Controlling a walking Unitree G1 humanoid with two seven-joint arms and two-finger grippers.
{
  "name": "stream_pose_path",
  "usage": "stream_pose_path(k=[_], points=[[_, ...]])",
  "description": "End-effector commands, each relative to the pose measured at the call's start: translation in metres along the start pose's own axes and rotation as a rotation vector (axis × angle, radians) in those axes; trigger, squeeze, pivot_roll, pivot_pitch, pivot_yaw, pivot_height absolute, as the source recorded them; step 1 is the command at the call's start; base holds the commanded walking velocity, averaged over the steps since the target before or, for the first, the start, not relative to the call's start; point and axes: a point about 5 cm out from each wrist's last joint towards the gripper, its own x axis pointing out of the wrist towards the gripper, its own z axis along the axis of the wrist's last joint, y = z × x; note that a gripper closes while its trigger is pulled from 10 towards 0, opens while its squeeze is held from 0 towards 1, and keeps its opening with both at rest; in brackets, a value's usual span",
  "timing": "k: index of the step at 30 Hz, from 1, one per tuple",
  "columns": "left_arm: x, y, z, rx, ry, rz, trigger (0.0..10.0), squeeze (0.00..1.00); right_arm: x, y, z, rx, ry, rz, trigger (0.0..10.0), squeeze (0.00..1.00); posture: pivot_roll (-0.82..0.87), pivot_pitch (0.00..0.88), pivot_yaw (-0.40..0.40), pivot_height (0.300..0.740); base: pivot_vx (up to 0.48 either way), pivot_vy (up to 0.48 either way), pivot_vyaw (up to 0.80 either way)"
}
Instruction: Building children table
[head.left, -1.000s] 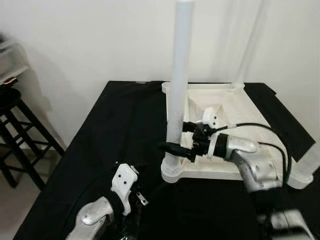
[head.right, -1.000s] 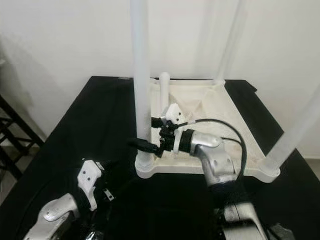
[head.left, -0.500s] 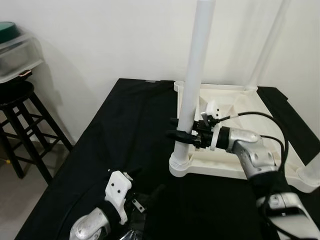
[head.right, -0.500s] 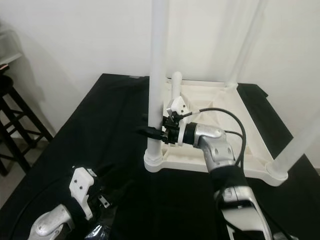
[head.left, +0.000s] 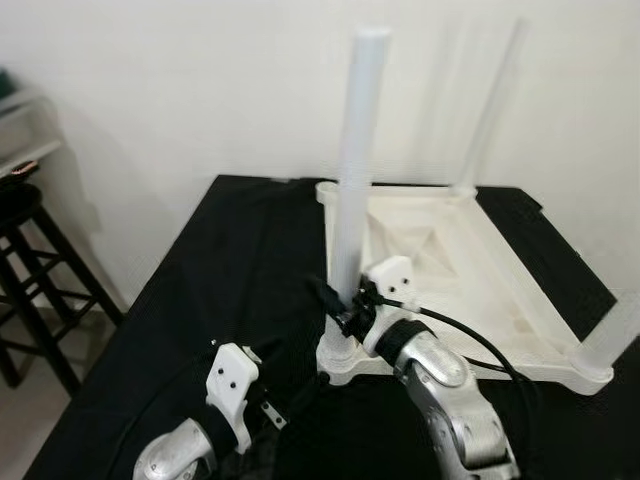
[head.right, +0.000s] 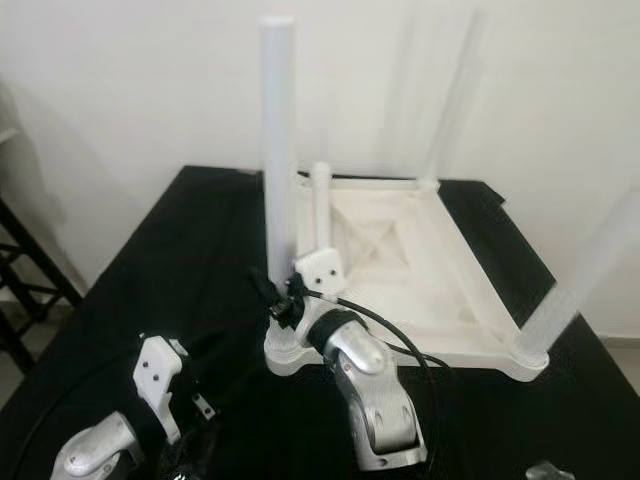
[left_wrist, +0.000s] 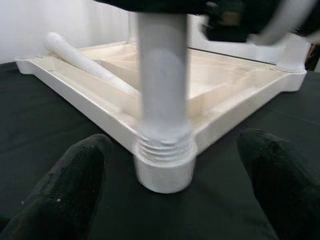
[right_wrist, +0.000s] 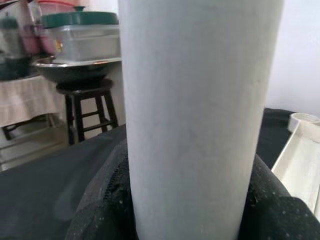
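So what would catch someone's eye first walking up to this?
The upside-down white table top on the black cloth, with tall white legs pointing up from its corners. The right gripper is clamped around the nearest leg just above its socket, while the left gripper waits open below that corner.

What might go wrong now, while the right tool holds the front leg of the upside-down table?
1. The right tool grips the leg low, near its socket; threads show there in the left wrist view, so the leg may not be fully screwed in and could wobble or cross-thread.
2. The left tool is open and apart from the tabletop, so the tabletop may slide on the black cloth.
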Motion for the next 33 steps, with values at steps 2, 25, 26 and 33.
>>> stream_pose_path(k=[2,25,26,33], points=[[-0.002,0.000,-0.004,-0.022,0.022,-0.011,10.0,0.00,-0.005,-0.015,-0.035,0.051,0.193,-0.093,10.0,0.00,-0.03,0.000,-0.006,0.740,0.000,0.000,0.00],[0.009,0.002,-0.016,-0.043,0.069,-0.086,10.0,0.00,0.025,-0.061,0.035,-0.141,0.111,0.578,10.0,0.00,0.00,0.000,-0.027,0.740,0.000,0.000,0.00],[0.009,0.002,-0.017,-0.045,0.071,-0.090,10.0,0.00,0.027,-0.064,0.036,-0.130,0.110,0.582,10.0,0.00,0.00,0.000,-0.027,0.740,0.000,0.000,0.00],[0.012,0.001,-0.018,-0.050,0.076,-0.102,10.0,0.00,0.025,-0.073,0.033,-0.092,0.102,0.600,0.0,0.00,0.00,0.000,-0.036,0.740,0.000,0.000,0.00]])
